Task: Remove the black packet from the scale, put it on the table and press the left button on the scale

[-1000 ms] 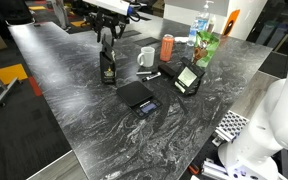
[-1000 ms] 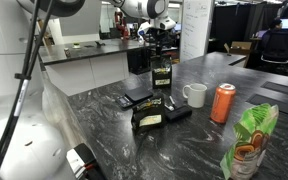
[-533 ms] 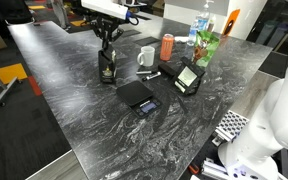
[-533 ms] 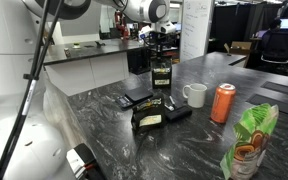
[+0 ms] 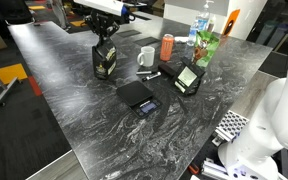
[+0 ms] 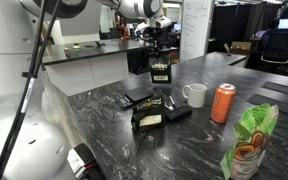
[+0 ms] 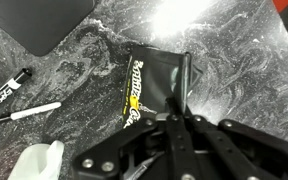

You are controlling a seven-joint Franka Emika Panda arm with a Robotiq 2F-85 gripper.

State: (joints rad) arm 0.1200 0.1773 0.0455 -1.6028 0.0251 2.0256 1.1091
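Observation:
In both exterior views my gripper (image 5: pixel 105 42) (image 6: pixel 160 47) is shut on the top edge of a tall black bag with a gold label (image 5: pixel 105 63) (image 6: pixel 161 71), which hangs slightly tilted just over the table (image 5: pixel 94 125). The wrist view shows the gripper (image 7: pixel 180 112) pinching that bag (image 7: pixel 144 88) from above. The scale (image 5: pixel 135 94) (image 6: pixel 134 100) lies bare on the table, its display strip facing the front. The black packet (image 5: pixel 189 77) (image 6: pixel 149 113), with its pale panel, stands on the table beside the scale, away from my gripper.
A white mug (image 5: pixel 146 57) (image 6: pixel 194 95), an orange can (image 5: pixel 167 46) (image 6: pixel 222 103) and a green packet (image 5: pixel 206 48) (image 6: pixel 249 140) stand behind the scale. Two markers (image 7: pixel 9 90) lie near the mug. A water bottle (image 5: pixel 202 27) is at the back edge.
The jaws closed on the top of the tall black bag, and the bag has risen a little and tilted. The scale and black packet have not moved.

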